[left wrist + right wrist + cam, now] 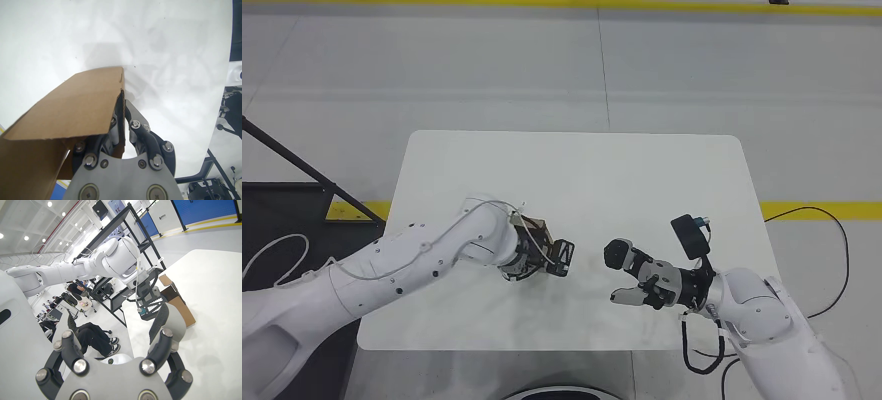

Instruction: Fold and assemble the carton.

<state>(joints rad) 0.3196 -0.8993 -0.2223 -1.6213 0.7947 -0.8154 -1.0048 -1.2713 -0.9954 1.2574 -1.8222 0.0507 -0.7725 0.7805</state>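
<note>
Nearby, right jaws gape over the table [642, 190], facing left jaws' clamped carton [66, 106].

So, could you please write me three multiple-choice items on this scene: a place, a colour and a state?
1. Where is the carton? A in the left gripper; B in the right gripper; C lying free.
2. Carton colour? A white; B brown; C blue.
3. Right gripper? A open; B shut on the carton; C shut, empty.
1 A: it clamps a carton wall. 2 B: plain brown card. 3 A: jaws wide apart, nothing between.
</note>
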